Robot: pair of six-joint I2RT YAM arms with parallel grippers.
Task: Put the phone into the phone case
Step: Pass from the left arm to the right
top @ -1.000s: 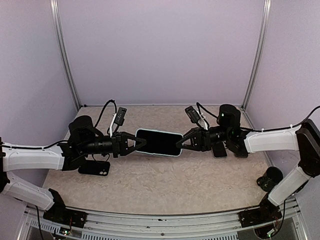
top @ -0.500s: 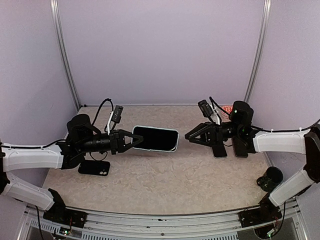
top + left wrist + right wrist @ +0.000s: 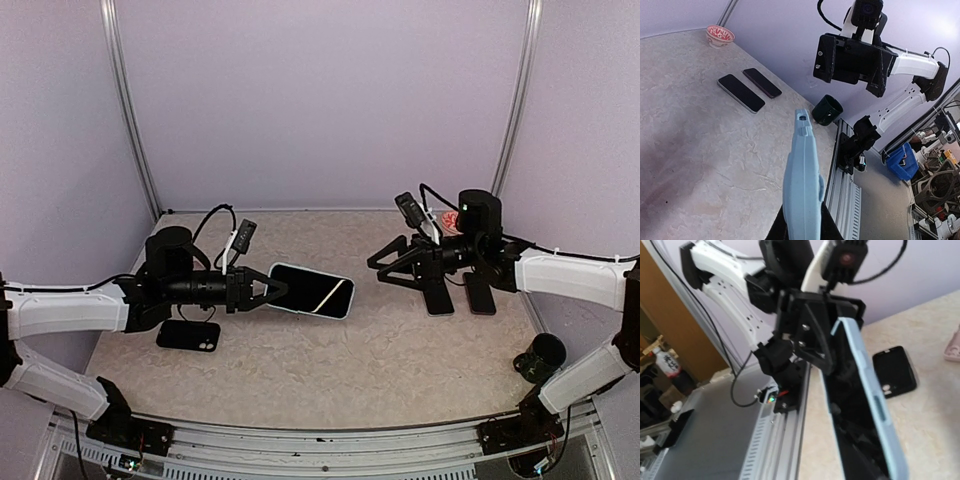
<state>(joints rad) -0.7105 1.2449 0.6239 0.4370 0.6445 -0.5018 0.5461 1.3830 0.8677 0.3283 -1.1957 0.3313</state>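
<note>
My left tool (image 3: 275,291) pinches the left end of the blue case (image 3: 312,290), holding it clear of the worktop (image 3: 330,370) at mid-scene. Its long axis runs left to right, with the free end aimed at my right tool (image 3: 385,268), which stands spread and apart from it. A dark face fills the case; I cannot tell whether that is the phone seated. Two dark phones (image 3: 437,298) lie flat by my right tool. A second ago both tools held the case level. Since then my right one has let go and drawn back right, and the free end has dipped.
</note>
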